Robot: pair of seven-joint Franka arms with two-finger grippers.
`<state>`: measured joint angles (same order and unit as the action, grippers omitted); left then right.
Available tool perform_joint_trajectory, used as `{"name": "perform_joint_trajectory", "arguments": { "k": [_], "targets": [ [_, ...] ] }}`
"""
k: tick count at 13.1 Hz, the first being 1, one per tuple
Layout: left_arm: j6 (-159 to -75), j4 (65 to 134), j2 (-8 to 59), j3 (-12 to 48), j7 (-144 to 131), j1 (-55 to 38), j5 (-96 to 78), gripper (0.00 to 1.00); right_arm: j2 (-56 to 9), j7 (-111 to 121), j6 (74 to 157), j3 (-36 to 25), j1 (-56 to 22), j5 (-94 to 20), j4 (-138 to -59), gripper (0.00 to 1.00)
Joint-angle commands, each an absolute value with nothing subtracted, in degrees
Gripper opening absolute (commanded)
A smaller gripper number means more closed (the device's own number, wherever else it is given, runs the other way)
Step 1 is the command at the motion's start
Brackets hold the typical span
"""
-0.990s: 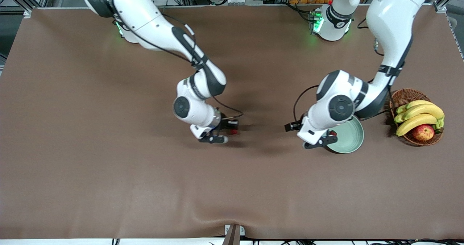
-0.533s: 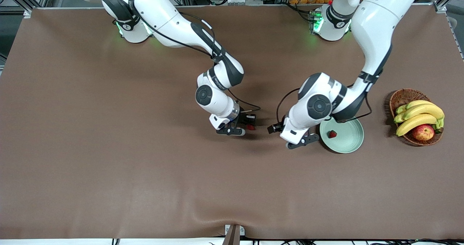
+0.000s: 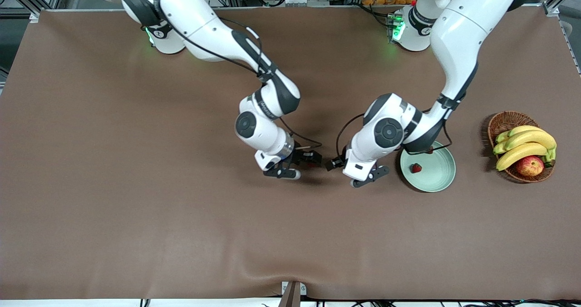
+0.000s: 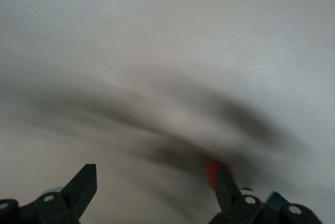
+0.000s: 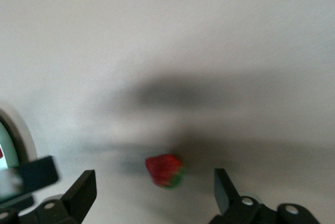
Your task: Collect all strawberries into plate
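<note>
The pale green plate [image 3: 438,176] lies near the left arm's end of the table, and two strawberries lie in it. A third strawberry [image 3: 312,164] is on the brown table beside the plate, toward the right arm's end. My right gripper [image 3: 302,167] hangs over that berry, open. In the right wrist view the strawberry [image 5: 165,170] sits loose between the spread fingers [image 5: 81,192], and the plate's rim [image 5: 13,130] shows at the edge. My left gripper [image 3: 353,170] is open and empty between that berry and the plate. The strawberry [image 4: 217,171] shows by one left finger [image 4: 84,182].
A brown wicker basket [image 3: 504,121] with bananas [image 3: 526,143] and a red-yellow apple [image 3: 529,165] stands at the left arm's end, beside the plate. The left arm's elbow hangs over the plate's rim on the robots' side.
The right gripper carried a strawberry toward the left arm's end, then opened and let it go. The left gripper swung off the plate toward it, uncovering a berry in the plate.
</note>
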<state>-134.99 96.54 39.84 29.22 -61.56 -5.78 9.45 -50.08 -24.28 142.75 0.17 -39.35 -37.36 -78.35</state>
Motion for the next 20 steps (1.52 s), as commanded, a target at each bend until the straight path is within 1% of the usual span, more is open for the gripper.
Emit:
{"name": "perform_joint_trajectory", "arguments": {
  "k": [1,2,4,6,8,10,11,12,14,15,17,18,19,20],
  "targets": [
    [-141.04,93.35,44.11,28.92,-68.0,-9.04,8.61,1.0,-44.58,-24.08,132.84,0.0,-34.65,-37.53,-79.36,1.0],
    [-142.11,91.77,45.6,28.74,-70.81,-10.88,8.61,1.0,-42.3,-24.08,129.06,-0.17,-32.63,-36.22,-80.32,1.0],
    [-142.12,88.25,48.42,27.96,-74.69,-13.35,9.14,1.0,-37.64,-24.08,120.02,-0.18,-27.71,-29.22,-80.77,1.0],
    [-142.21,88.24,48.69,25.24,-75.15,-15.98,9.14,1.0,-32.98,-24.08,111.31,-0.18,-23.84,-20.78,-80.77,1.0],
    [-142.12,88.5,48.52,24.52,-75.06,-16.61,9.4,1.0,-28.93,-23.91,103.84,-0.09,-20.84,-13.66,-80.68,1.0],
    [-141.24,89.12,48.16,24.43,-74.71,-16.26,9.67,1.0,-25.07,-23.21,98.46,0.09,-18.3,-8.64,-80.6,1.0],
    [-141.24,89.3,48.25,24.0,-74.45,-16.61,9.75,0.99,-22.96,-21.72,96.52,0.26,-16.54,-7.92,-80.77,1.0],
    [-141.24,89.47,48.25,23.04,-74.44,-16.79,10.54,0.94,-20.85,-19.36,94.76,0.35,-15.13,-7.82,-80.77,1.0],
    [-141.24,90.52,48.43,22.94,-74.44,-16.96,12.39,0.93,-16.63,-12.26,91.6,0.35,-10.66,-7.82,-80.77,1.0],
    [-141.15,90.79,48.43,22.94,-74.44,-17.22,12.39,0.88,-15.13,-8.91,90.28,0.26,-8.29,-7.74,-80.68,1.0],
    [-139.15,90.71,48.43,22.85,-74.44,-17.58,12.48,0.67,-12.32,-5.11,87.03,0.18,-4.68,-6.17,-80.6,1.0],
    [-138.78,90.44,48.43,22.94,-74.44,-17.75,12.39,0.6,-11.09,-4.75,85.01,0.18,-3.01,-5.2,-80.68,1.0],
    [-138.69,90.44,48.43,22.94,-74.44,-18.19,12.39,0.51,-10.29,-4.75,82.82,0.26,-1.42,-4.75,-80.6,1.0],
    [-138.52,90.53,48.25,22.94,-74.44,-18.19,12.39,0.29,-9.33,-4.75,81.23,0.26,-0.45,-3.96,-80.6,1.0]
  ]
}}
